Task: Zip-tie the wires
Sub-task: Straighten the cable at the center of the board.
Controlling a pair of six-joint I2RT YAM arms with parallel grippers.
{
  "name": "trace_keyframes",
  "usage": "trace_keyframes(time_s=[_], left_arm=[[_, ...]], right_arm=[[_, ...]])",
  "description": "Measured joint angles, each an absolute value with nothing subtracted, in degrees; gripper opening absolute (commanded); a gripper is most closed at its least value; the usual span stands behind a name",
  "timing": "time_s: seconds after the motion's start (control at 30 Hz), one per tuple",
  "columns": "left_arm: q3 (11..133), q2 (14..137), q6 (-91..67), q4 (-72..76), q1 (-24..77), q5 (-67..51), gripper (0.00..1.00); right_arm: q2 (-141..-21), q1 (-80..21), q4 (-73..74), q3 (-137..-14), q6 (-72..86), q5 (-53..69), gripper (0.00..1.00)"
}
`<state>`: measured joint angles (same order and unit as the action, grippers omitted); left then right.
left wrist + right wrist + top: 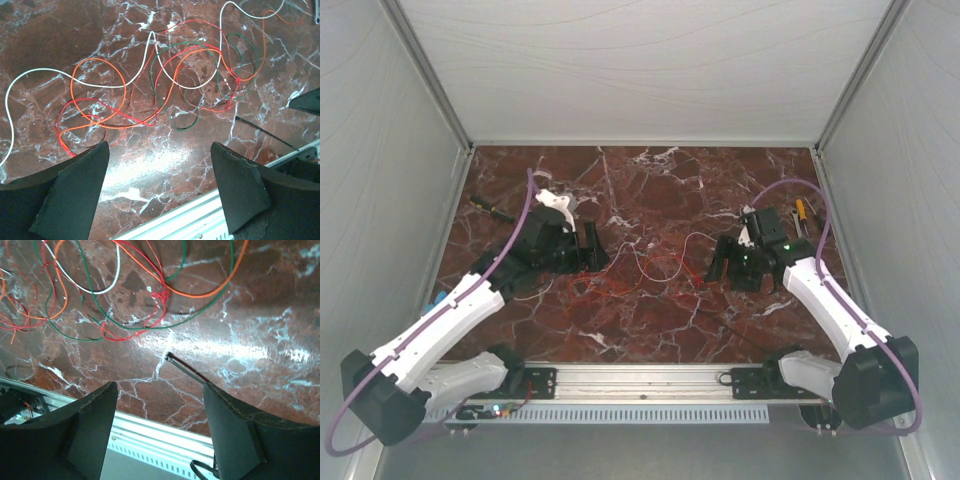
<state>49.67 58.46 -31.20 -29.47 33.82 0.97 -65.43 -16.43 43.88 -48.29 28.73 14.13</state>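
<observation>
Two grippers flank the wires, which lie in loose loops at mid-table. White walls bound the table on the left, far and right sides, and an aluminium rail runs along the near edge. Bare marble lies beyond the wires toward the far wall.

The left gripper has its jaws spread and holds nothing; the loops lie just ahead of it. The right gripper is likewise spread and empty.

The zip tie lies flat on the marble on the near side of the wires, apart from them. One end runs under the right gripper's finger.
</observation>
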Motion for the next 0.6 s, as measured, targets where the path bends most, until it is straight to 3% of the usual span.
trace_keyframes(time_s=[0.27,0.6], left_arm=[[47.5,55.9,-24.2,-25.1,33.8,-5.0,0.83],[47.3,50.3,-21.2,-25.5,33.8,-9.7,0.84]], right_arm=[[-65.4,-18.6,46.9,-45.9,32.0,11.0,0.63],[-74.5,-36.8,49.3,-45.5,32.7,1.2,0.59]])
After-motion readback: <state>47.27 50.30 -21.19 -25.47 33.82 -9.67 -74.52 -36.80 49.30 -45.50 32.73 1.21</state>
